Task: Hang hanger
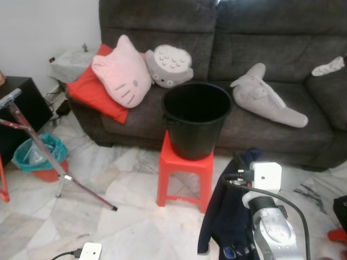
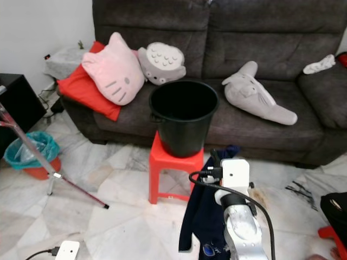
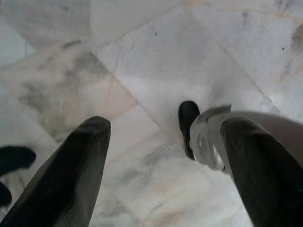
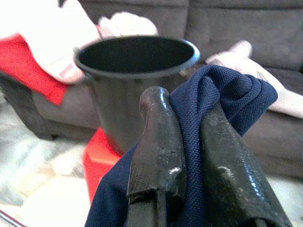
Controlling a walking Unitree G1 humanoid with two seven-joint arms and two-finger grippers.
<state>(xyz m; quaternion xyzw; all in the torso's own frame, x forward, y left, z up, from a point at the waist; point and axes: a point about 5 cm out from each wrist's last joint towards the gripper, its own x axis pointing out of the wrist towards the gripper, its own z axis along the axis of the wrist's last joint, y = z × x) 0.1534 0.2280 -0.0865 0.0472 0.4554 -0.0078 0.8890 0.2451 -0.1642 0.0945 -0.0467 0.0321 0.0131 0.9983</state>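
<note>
the right gripper (image 4: 189, 142) has its jaws clamped on a dark blue garment (image 2: 203, 216), which hangs just in front of a black bucket (image 1: 196, 119) on a red stool (image 1: 184, 170) before the grey sofa (image 1: 282, 49). the left gripper (image 3: 161, 161) points at the marble floor (image 3: 156, 52), jaws spread apart.

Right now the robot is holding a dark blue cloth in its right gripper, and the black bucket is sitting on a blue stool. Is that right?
Nearly. The right gripper is shut on the dark blue cloth, as the right wrist view shows. But the stool under the black bucket is red, not blue; the left eye view shows it in front of the sofa.
</note>
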